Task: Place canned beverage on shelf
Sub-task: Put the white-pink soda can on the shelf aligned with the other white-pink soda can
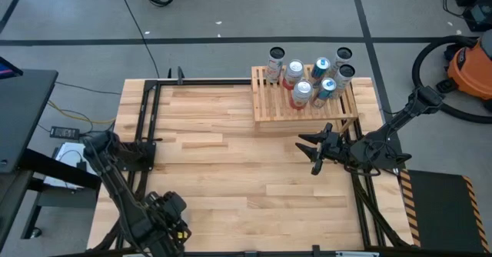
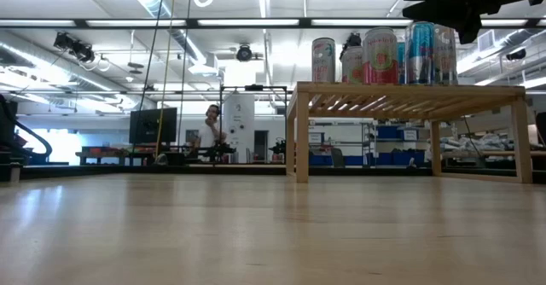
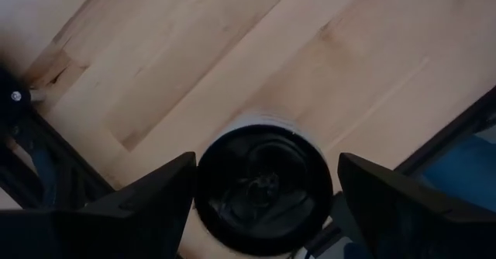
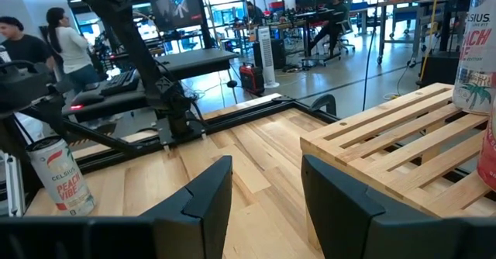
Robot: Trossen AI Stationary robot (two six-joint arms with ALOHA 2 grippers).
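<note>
The shelf point(image 1: 269, 107), a low light-wood slatted rack, stands at the table's far right and also shows in the low view point(image 2: 409, 91). Several cans point(image 1: 301, 94) stand upright on its slats. My right gripper point(image 1: 311, 155) is open and empty just near of the shelf, its fingers point(image 4: 209, 197) level and pointing toward the table's left. My left gripper point(image 1: 165, 211) is at the near left corner, pointing down, shut on one more can point(image 3: 263, 185). This is a white "Peach Vibe" can that shows upright in the right wrist view point(image 4: 60, 177). My left gripper comes at the can from above, pointing down, with one finger point(image 3: 155, 205) on either side of the can's upper wall point(image 3: 203, 212). The can stands upright along the fingers, its dark top end toward the wrist. I cannot tell whether its base rests on the table.
Black metal frame rails run along the table's left point(image 1: 146, 126) and right point(image 1: 361, 195) sides. Bare wood lies between the two arms point(image 1: 231, 165). An orange vacuum point(image 1: 473, 68) stands off the table at the right. People show in the room beyond point(image 4: 66, 46).
</note>
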